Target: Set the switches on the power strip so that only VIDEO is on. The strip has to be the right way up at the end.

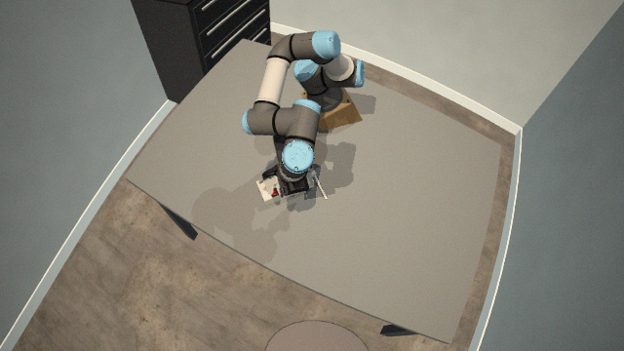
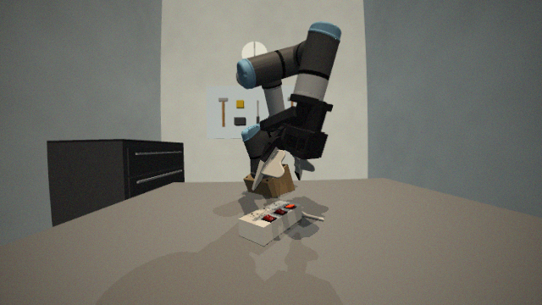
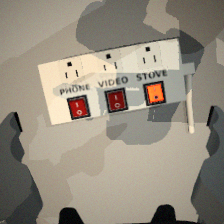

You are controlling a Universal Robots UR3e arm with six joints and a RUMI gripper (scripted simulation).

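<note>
The white power strip (image 3: 112, 85) lies right way up on the grey table, with three sockets and three rocker switches. The PHONE switch (image 3: 78, 108) and the VIDEO switch (image 3: 116, 100) are dark red and unlit. The STOVE switch (image 3: 154, 92) glows bright orange. A short white cord stub (image 3: 190, 105) sticks out at the STOVE end. My gripper (image 3: 113, 110) is open and empty, hovering above the strip (image 2: 269, 221) with a finger on either side in the wrist view. In the exterior view the gripper (image 2: 287, 167) hangs well clear of the strip. From above, the wrist hides most of the strip (image 1: 275, 186).
The arm's wooden base block (image 2: 271, 183) stands behind the strip. A black drawer cabinet (image 2: 114, 174) stands off the table's far left corner. A tool board (image 2: 237, 112) hangs on the back wall. The table's near edge (image 1: 205, 229) runs close to the strip.
</note>
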